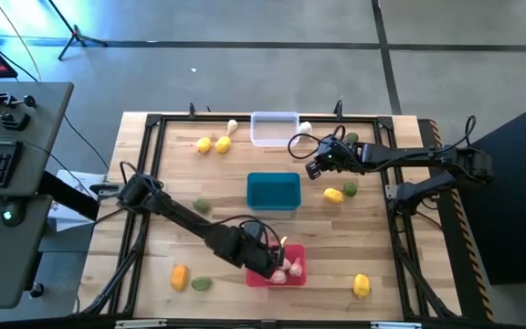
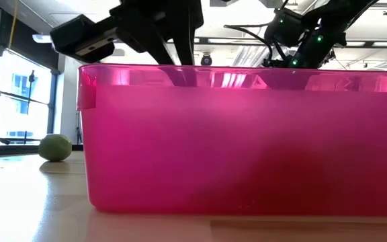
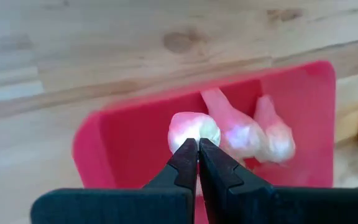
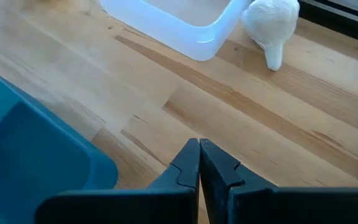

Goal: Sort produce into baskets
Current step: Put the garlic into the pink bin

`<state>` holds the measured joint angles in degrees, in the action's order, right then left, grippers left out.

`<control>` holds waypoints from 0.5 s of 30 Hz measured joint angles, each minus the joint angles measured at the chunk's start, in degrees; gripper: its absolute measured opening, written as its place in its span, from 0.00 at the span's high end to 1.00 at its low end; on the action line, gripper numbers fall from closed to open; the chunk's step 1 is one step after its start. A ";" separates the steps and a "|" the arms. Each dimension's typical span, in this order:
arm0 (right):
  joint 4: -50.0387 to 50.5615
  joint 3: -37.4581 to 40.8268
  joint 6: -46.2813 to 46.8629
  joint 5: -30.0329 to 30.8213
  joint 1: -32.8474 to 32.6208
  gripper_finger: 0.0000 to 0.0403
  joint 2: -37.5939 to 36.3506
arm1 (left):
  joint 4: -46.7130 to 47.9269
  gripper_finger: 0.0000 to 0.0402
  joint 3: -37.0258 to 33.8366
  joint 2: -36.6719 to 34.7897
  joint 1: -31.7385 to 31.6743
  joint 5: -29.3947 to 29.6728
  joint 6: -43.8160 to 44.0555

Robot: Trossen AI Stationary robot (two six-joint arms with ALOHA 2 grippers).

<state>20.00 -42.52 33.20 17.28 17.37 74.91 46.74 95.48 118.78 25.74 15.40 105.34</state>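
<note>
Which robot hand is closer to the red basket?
Left. The left gripper hangs right over the red basket, above the garlic bulbs. The right gripper is far across the table, near the clear basket.

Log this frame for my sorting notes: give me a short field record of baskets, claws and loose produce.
red basket: holds garlic bulbs
teal basket: looks empty
clear basket: looks empty
left claw: shut, over the red basket
right claw: shut, above bare wood between teal and clear baskets
loose garlic bulb: beside the clear basket
</note>
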 joint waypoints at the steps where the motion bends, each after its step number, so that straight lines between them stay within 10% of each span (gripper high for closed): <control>1: -0.03 0.00 -0.01 0.15 0.00 1.00 0.00 | 0.68 1.00 0.00 0.00 -0.29 0.02 -0.55; 15: 0.29 0.00 0.85 1.30 0.00 1.00 0.00 | -2.09 1.00 0.00 0.00 -2.65 -1.14 -6.90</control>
<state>20.29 -42.52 34.05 18.58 17.37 74.91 44.65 95.48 118.78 23.09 14.26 98.44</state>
